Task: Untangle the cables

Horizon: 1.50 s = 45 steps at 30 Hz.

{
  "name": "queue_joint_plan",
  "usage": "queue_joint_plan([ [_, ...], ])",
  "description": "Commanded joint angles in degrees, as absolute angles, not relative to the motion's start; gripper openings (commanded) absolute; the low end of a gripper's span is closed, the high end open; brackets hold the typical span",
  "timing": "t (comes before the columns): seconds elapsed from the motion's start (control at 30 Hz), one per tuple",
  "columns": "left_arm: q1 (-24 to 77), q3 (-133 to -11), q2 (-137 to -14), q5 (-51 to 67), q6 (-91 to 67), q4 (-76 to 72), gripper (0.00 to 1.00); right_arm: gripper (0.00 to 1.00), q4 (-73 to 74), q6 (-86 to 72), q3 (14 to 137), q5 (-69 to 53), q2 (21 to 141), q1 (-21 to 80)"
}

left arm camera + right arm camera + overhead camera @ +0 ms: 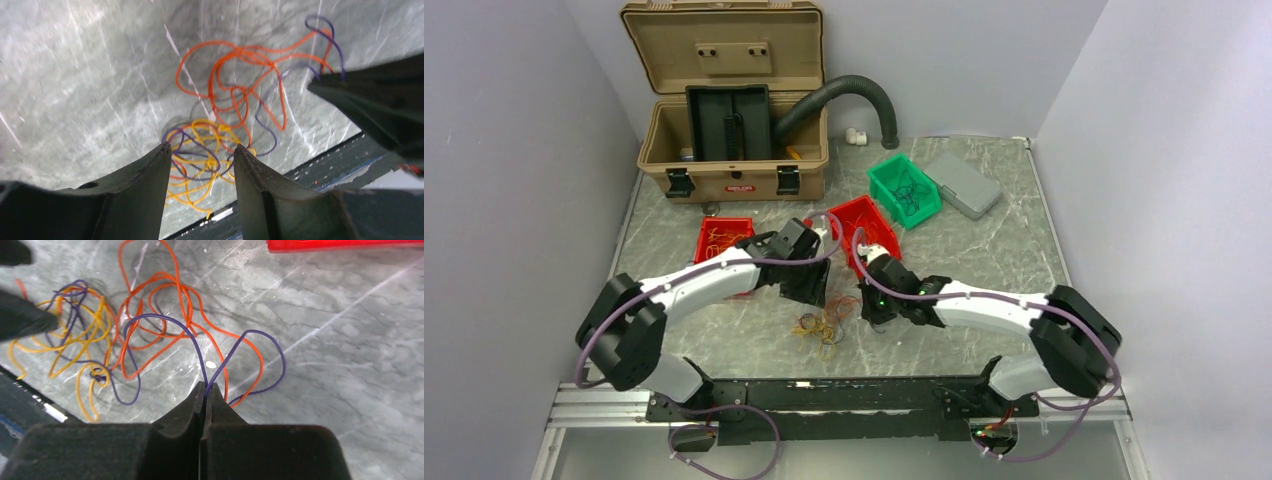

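- Left wrist view: the left tool (200,150) is spread and grips nothing. The cables (235,90) lie on the grey surface (75,75) ahead of it, with the yellow wires (210,162) showing in the gap between its fingers.
- The finger bodies hide the outer yellow loops. I cannot tell whether the fingertips touch any strand.
- Beyond the yellow ones spread the orange wires (245,52). A purple wire (336,47) runs up to the tip of the right tool (325,87), which is mostly cut off at the right edge. The far part of this view is blurred.
- Right wrist view: only here is the grip plain. The right tool is pressed together, pinching the purple wire where two of its runs meet at the tip. The stretch inside the fingers is hidden.
- The left tool shows only as a dark blur at the left edge. A red bin (345,244) is cut to a strip along the top.
- Top view: the tangle sits on the surface between the two tools, near the front. It is small, but the yellow and orange can be told apart, and dark purple loops show among them.
- Both tools' fingers are hidden under their own bodies, so neither state can be read here.
- Only this view shows another red bin (722,238), a green bin (904,190), a grey case (964,185), and an opened tan box (729,100) with a black hose (854,90).
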<state>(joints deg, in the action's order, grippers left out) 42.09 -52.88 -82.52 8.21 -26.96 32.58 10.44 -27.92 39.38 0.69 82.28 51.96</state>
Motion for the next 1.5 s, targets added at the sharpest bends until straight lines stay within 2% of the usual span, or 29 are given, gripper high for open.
queue_joint_plan([
  [0.0, 41.04, -58.82, -86.93, 8.28, -25.72, 30.17, 0.52, 0.0, 10.52, -29.58, 37.02, 2.99, 73.99, 52.22],
  [0.2, 40.75, -63.89, -94.31, 7.8, -24.47, 31.43, 0.46, 0.0, 9.48, -29.65, 37.26, 2.23, 75.07, 52.2],
  [0.53, 41.04, -60.37, -99.21, 11.02, -25.24, 26.48, 0.52, 0.0, 10.83, -29.62, 37.26, 3.62, 72.24, 52.21],
  [0.7, 43.03, -61.23, -102.42, 6.6, -27.14, 27.96, 0.52, 0.0, 12.23, -29.94, 37.03, 4.62, 70.04, 52.21],
  [0.77, 43.93, -60.74, -103.09, 5.17, -28.42, 27.71, 0.47, 0.0, 12.81, -30.39, 36.8, 5.39, 68.84, 52.24],
  [0.83, 44.45, -59.96, -103.71, 3.46, -29.91, 26.87, 0.36, 0.0, 13.22, -31.1, 36.18, 6.34, 67.09, 52.21],
  [0.9, 44.56, -59.3, -104.37, 1.45, -30.82, 26.76, 0.21, 0.0, 13.9, -32.0, 35.45, 7.54, 65.15, 52.21],
  [0.97, 44.62, -59.0, -104.83, -1.32, -31.34, 27.61, 0.02, 0.0, 15.57, -33.17, 34.73, 9.66, 62.31, 52.2],
  [1.17, 44.14, -59.55, -101.08, -16.39, -34.36, 35.77, 0.0, 0.0, 28.53, -43.19, 34.28, 24.39, 54.04, 52.14],
  [1.3, 40.5, -57.55, -95.04, -19.32, -34.71, 38.02, 0.0, 0.0, 39.42, -51.75, 35.27, 35.33, 49.54, 52.08],
  [1.47, 37.54, -57.02, -84.53, -23.18, -34.44, 41.98, 0.0, 0.0, 45.62, -59.16, 35.71, 41.9, 45.13, 51.93],
])
